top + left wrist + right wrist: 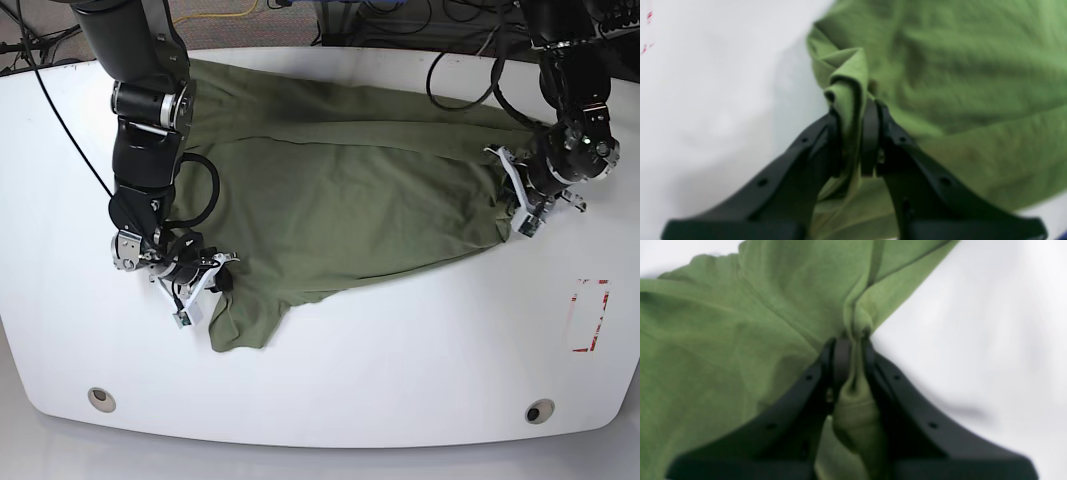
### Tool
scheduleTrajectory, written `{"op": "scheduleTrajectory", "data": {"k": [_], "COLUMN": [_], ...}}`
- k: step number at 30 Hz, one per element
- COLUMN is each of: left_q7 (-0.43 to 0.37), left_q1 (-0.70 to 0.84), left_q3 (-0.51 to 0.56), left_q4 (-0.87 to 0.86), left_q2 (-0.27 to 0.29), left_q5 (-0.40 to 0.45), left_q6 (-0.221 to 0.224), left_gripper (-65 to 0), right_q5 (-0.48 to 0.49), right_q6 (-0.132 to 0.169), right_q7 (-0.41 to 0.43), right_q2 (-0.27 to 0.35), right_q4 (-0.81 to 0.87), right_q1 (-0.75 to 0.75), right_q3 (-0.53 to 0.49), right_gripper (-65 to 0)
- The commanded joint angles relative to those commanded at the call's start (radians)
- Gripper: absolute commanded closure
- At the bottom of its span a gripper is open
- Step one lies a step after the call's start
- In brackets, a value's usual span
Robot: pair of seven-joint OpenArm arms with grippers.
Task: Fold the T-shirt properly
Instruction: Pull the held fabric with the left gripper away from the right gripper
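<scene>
The T-shirt (340,200) lies spread across the middle of the white table (400,360), with the left gripper (853,133) closed on a bunched edge at one end and the right gripper (850,356) closed on a gathered bit of cloth near a sleeve at the other. The wrist views are blurred, so it is hard to say how many layers each pinch holds, but both jaws clearly clamp fabric. To do this step well, I would lift both ends together at an even height, keep the cloth lightly taut between them so it does not sag or twist, and lay it down with the edges lined up.
</scene>
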Motion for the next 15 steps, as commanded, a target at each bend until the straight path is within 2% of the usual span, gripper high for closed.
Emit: {"op": "scheduleTrajectory", "data": {"k": [4, 7, 9, 15], "left_q7": [0.0, 0.002, 0.005, 0.063], "left_q1": [0.017, 0.015, 0.015, 0.014], "left_q3": [0.023, 0.043, 0.046, 0.049], "left_q4": [0.032, 0.041, 0.051, 0.109], "left_q2": [-0.002, -0.023, -0.029, -0.028], "left_q5": [0.0, 0.0, 0.0, -0.002], "left_q6": [0.0, 0.0, 0.0, 0.0], "left_gripper": [-8.3, -9.2, -11.7, -26.1], "right_q5": [0.0, 0.0, 0.0, 0.002], "right_q6": [0.0, 0.0, 0.0, 0.0], "right_q7": [0.002, 0.0, -0.002, 0.0], "right_q2": [0.0, 0.0, -0.002, -0.002], "right_q4": [-0.002, -0.002, -0.002, -0.003], "right_q1": [0.0, 0.0, 0.0, 0.0], "right_q3": [0.0, 0.0, 0.0, 0.0], "right_gripper": [-3.8, -3.8, -3.8, -3.8]}}
